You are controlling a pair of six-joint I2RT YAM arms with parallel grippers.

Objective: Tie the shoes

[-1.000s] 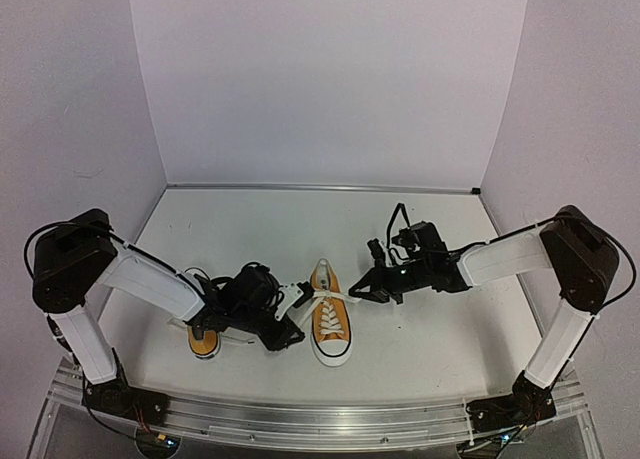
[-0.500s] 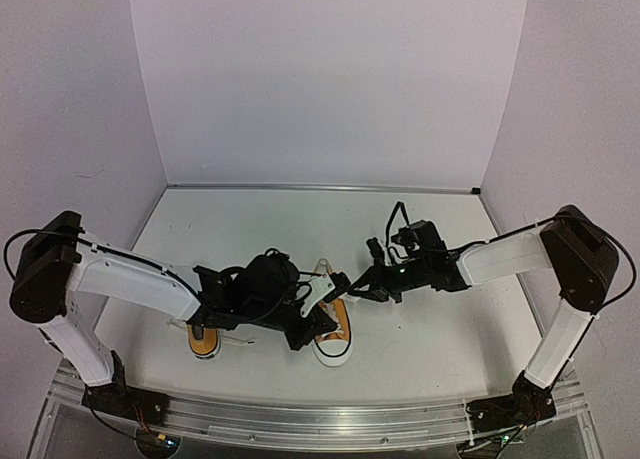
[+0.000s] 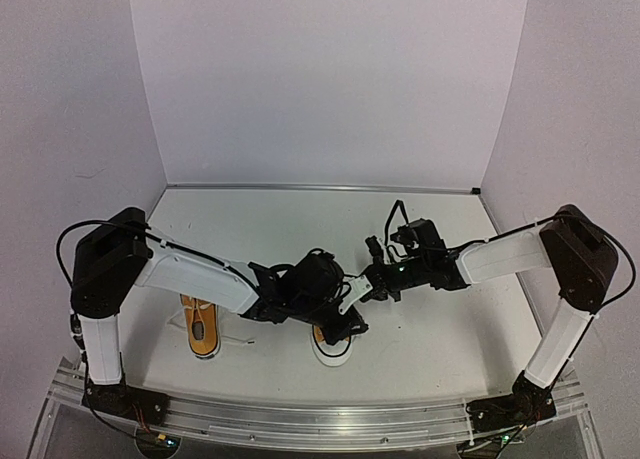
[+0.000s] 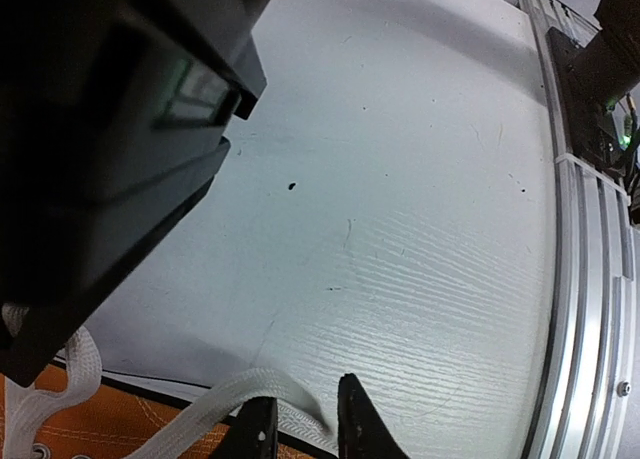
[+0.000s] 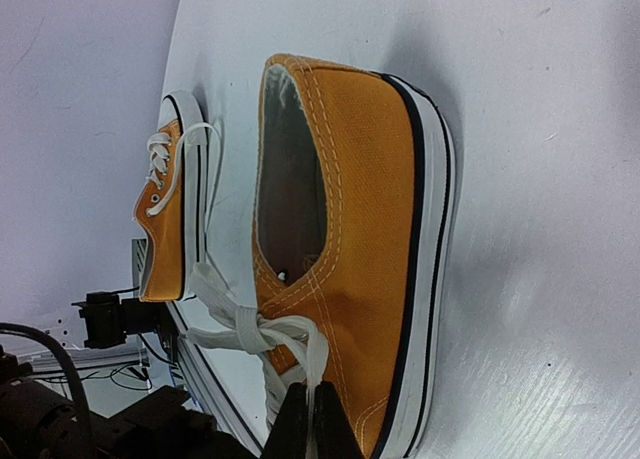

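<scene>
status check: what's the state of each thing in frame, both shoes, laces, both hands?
Middle shoe: upright on its sole, no bow tied.
Lace: loose, a strand pinched in the right hand.
Left hand: open at lace.
Right hand: shut on lace.
Other shoe: upright, laces untied, no hand on it.
</scene>
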